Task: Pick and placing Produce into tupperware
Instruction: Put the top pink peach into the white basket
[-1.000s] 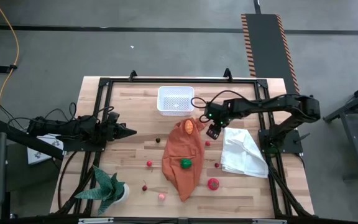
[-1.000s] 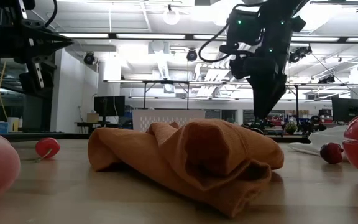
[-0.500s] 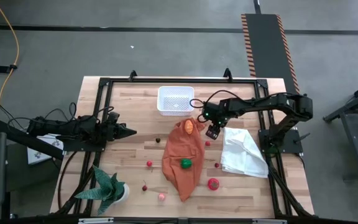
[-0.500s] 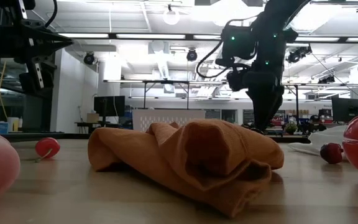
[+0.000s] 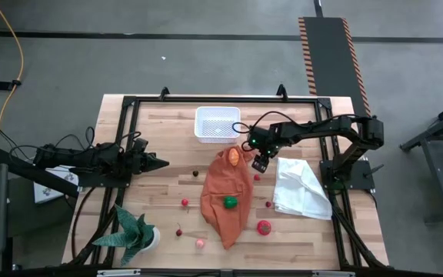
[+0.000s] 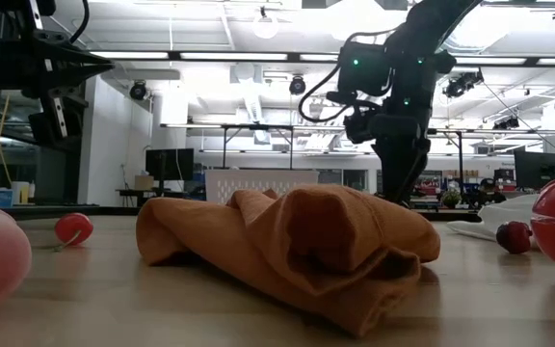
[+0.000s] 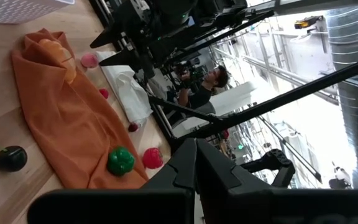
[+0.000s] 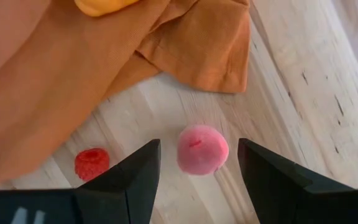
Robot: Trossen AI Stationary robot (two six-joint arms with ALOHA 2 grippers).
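I see the right gripper (image 8: 197, 171) half open, 2 fingers (image 8: 135, 180) flanking the pink fruit (image 8: 202, 150), holding nothing. Left gripper (image 5: 158, 162): apparently closed, empty.

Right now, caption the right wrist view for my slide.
Open right gripper hovers over a pink fruit beside the orange cloth.

Arms: two, dark, jointed links | right arm (image 5: 314, 131): black cables looped along it, small green lights seen near the wrist | left arm (image 5: 91, 160): black, cabled, tapering to a point | right gripper (image 8: 197, 180) fingers (image 8: 135, 186): flat, angular, dark, possibly matte plastic.
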